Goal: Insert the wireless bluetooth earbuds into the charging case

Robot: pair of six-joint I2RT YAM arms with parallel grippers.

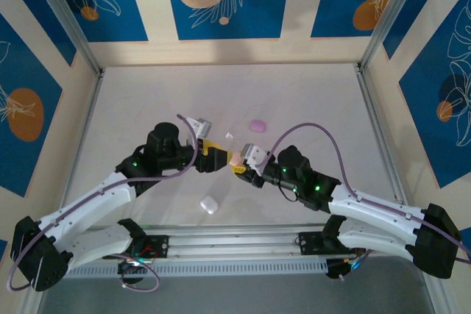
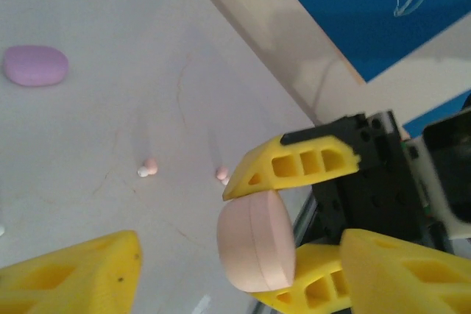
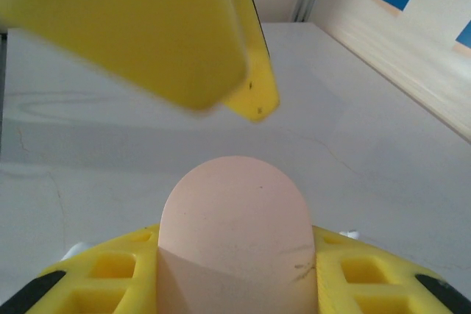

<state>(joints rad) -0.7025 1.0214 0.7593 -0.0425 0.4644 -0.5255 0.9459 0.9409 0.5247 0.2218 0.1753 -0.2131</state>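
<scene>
White case (image 1: 210,204) sits nearest on the surface (image 1: 309,101), apart from both arms. Mid-surface, right gripper (image 1: 241,166) clamps the pink case (image 3: 235,240) across its sides, lid shut, rounded end sticking out toward the left gripper (image 1: 212,155). My read: it's presented so the left can pry it open. Left gripper is part-open, holding nothing, tips just beside the case. Beyond them two pink earbuds (image 2: 149,168) lie loose on the surface, not in any case. Purple case (image 2: 35,65) sits farthest back.
</scene>
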